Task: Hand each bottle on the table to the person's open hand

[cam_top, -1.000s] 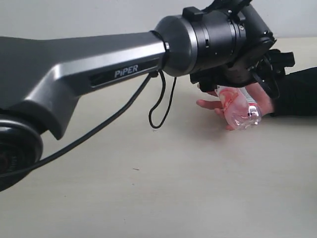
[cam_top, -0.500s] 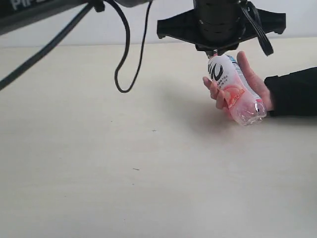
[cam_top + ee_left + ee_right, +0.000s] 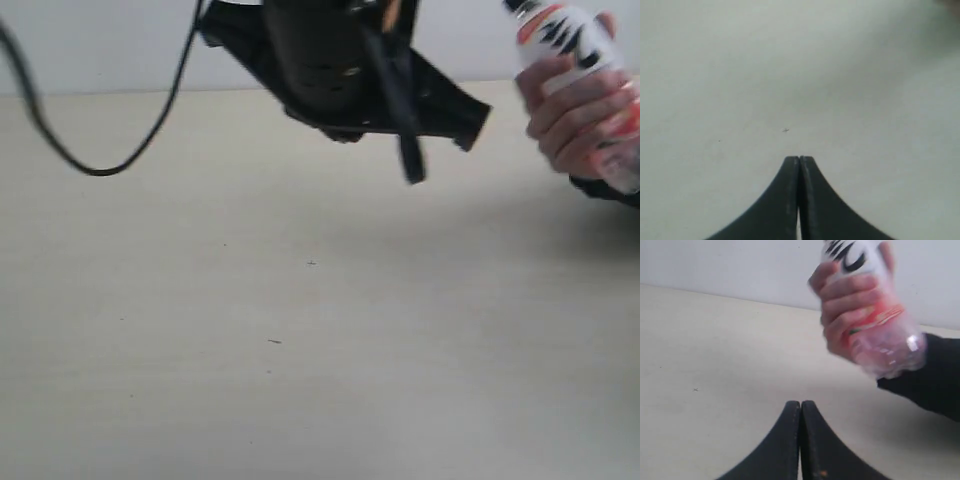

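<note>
In the exterior view we see the pink-and-white bottle at the far right, lifted clear of the surface and tilted, with the fingers of the person's hand wrapped around its middle. An edge of black sleeve shows just under the hand. A blurred black arm housing hangs over the far middle of the surface, well apart from the hand, and a cable loops down to its left. We cannot tell from here which arm it is, nor how its gripper stands. In the left wrist view we see the left gripper with its two dark fingers pressed together, empty, over bare surface marked by a tiny dark speck. In the right wrist view the right gripper is likewise pressed together with nothing between its fingers. Beyond it the hand clasps the bottle, its clear base end nearest the sleeve, above the surface and in front of a pale wall.
</note>
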### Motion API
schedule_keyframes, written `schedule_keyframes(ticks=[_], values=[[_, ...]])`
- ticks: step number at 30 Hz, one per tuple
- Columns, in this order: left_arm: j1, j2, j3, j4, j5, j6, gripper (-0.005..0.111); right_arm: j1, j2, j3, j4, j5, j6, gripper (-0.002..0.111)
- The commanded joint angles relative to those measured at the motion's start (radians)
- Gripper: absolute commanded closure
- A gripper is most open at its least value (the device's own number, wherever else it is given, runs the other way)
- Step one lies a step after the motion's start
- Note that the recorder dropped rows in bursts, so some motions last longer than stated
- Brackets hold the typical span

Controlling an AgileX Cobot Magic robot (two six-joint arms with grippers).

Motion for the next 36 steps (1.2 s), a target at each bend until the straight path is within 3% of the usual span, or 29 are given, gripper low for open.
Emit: schedule_keyframes(ticks=[1, 7, 10, 19, 30, 33, 36], values=[[-0.034, -0.269, 0.31, 0.021, -0.211, -0.002, 0.107, 0.0, -0.004, 0.005, -0.007, -0.004, -0.001, 0.108], [-0.093, -0.617, 0.647, 0.017, -0.608, -0.008, 0.107, 0.0, -0.004, 0.005, -0.007, -0.004, -0.001, 0.108], [-0.105, -0.754, 0.743, -0.003, -0.67, -0.005, 0.107, 0.0, -0.004, 0.005, -0.007, -0.004, -0.001, 0.108], [-0.105, -1.0, 0.817, -0.015, -0.59, -0.005, 0.107, 0.0, -0.004, 0.005, -0.007, -0.004, -0.001, 0.108], [-0.105, -1.063, 0.817, -0.034, -0.589, -0.007, 0.107, 0.0, -0.004, 0.005, -0.007, -0.004, -0.001, 0.108], [-0.105, -1.072, 0.819, -0.097, -0.449, -0.006, 0.107, 0.0, -0.004, 0.005, -0.007, -0.004, -0.001, 0.108], [-0.08, -1.079, 0.857, -0.123, -0.332, -0.173, 0.107, 0.0, -0.004, 0.005, -0.007, -0.004, -0.001, 0.108]])
